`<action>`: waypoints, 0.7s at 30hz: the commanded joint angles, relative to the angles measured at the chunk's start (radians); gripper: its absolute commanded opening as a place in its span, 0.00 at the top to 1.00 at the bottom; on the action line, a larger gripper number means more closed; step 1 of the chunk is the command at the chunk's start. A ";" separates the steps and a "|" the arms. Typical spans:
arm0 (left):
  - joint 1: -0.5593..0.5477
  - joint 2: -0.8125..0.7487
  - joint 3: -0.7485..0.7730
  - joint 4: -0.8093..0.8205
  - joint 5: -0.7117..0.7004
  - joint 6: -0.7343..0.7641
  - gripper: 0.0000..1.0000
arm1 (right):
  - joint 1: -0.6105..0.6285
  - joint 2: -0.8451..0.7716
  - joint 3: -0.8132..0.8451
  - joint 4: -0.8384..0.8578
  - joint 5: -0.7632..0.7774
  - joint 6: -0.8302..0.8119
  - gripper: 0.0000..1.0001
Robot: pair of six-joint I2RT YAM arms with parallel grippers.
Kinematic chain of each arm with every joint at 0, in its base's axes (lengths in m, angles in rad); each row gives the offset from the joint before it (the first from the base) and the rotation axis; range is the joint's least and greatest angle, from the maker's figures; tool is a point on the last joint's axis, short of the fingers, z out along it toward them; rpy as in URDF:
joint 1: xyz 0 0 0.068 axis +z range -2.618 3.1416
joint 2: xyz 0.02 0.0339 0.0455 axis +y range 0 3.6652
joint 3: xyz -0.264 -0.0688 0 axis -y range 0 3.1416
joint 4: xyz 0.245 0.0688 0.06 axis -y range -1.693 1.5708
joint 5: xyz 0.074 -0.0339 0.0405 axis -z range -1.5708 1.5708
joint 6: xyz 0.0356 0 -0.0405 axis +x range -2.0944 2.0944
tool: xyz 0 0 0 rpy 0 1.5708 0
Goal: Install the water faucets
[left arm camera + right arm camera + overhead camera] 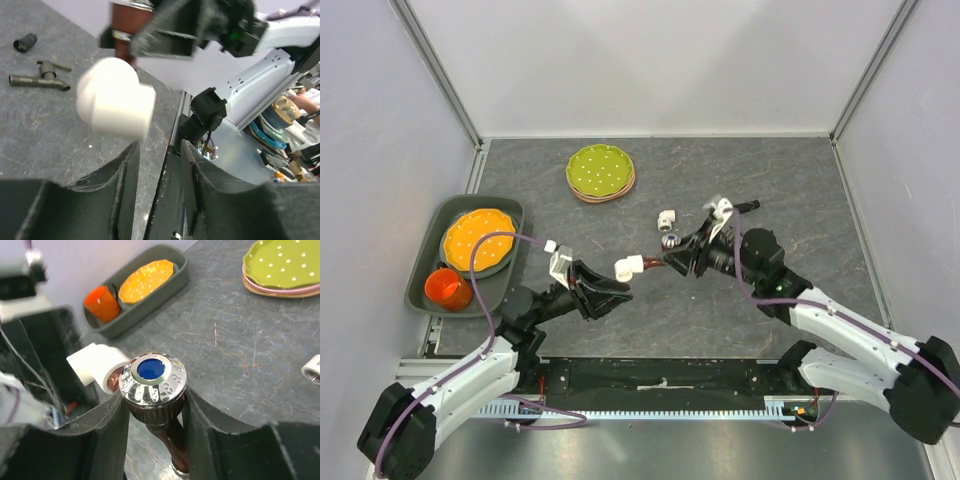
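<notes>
Grey, stone-patterned tabletop (780, 180) between pale walls; my inventory from both wrist feeds and the overhead feed:

1. Right hand (156, 401): clenched on the reddish-brown faucet (152, 377), 1 finger on each side of its chrome, blue-centred knob. The faucet is held off the tabletop, its body pointing away from the hand toward the left hand.
2. White elbow fitting (114, 97): at the far end of that faucet, just past the left hand's fingertips; blurred in my left feed.
3. Left hand (160, 146): fingers parted by a narrow gap, with nothing between them.
4. Dark grey faucet (39, 79): lying flat on the tabletop, beyond the left hand and to its right.
5. Black cylinder (24, 42): near that faucet, farther from the hand.
6. Second white fitting (667, 219): just beyond the right hand.
7. Grey tray (420, 270) with orange plate (478, 238) and orange cup (447, 288): left of the left hand.
8. Green dotted plate (600, 170): well beyond both hands.
</notes>
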State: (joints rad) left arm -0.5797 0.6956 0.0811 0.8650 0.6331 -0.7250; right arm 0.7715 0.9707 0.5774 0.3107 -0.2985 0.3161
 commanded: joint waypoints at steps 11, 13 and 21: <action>-0.012 -0.082 0.009 -0.055 -0.159 0.101 0.82 | -0.205 0.027 0.001 0.158 -0.202 0.257 1.00; -0.012 -0.096 0.011 -0.083 -0.217 0.059 0.54 | -0.204 -0.019 -0.002 0.087 -0.127 0.125 1.00; -0.012 -0.105 0.026 -0.127 -0.253 -0.209 0.17 | -0.201 -0.115 -0.073 0.086 0.011 -0.040 1.00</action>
State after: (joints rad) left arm -0.5907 0.5884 0.0666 0.7624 0.4278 -0.7815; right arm 0.5674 0.8761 0.5358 0.3565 -0.3744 0.3847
